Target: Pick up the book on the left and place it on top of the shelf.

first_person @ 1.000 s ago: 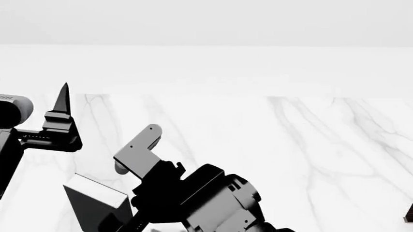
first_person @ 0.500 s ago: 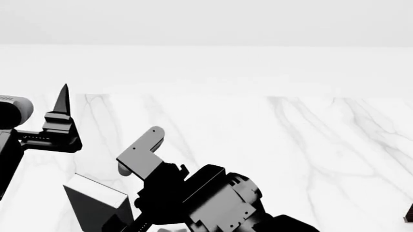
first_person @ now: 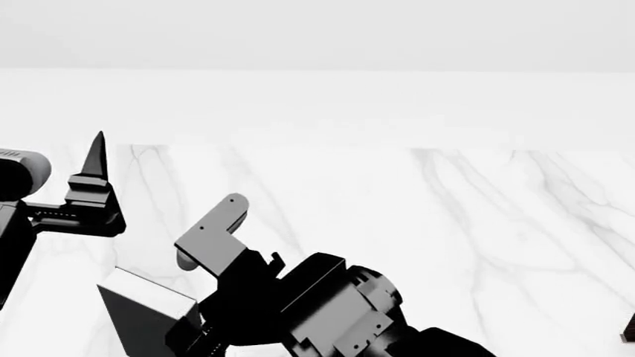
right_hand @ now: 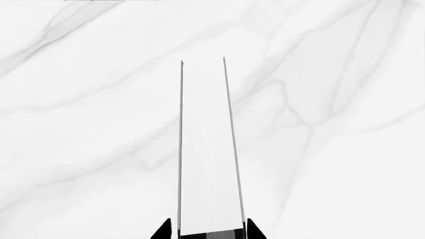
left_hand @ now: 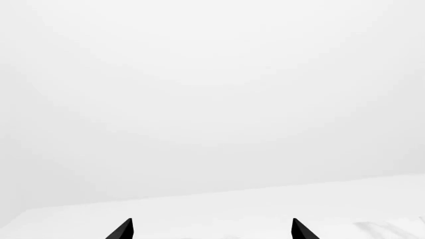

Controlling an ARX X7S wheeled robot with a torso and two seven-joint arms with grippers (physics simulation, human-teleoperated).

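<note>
Two black fingertips of your right gripper sit tight against the covers of the book, one on each side, so that tool is pinching the book edge-on. From the right wrist camera you see the white page edges as a long pale strip between two thin dark cover lines, running away from the gripper over the marble tabletop.

From your head camera, the book shows as a dark slab with a lighter top face, low over the near part of the marble tabletop and tilted, one corner pointing toward the far edge. Whether it touches the surface or is held just clear of it cannot be told. The right gripper and its bulky wrist lie against the book's right side, with a grey bracket rising above them.

Your left gripper is beyond the book, closer to the far edge of the tabletop, its pointed finger standing upright. The left wrist camera shows the two black fingers spread well apart with nothing between them, facing a plain white background above the pale tabletop edge.

A small dark sliver shows far to the book's right; too little is visible to name it.
</note>
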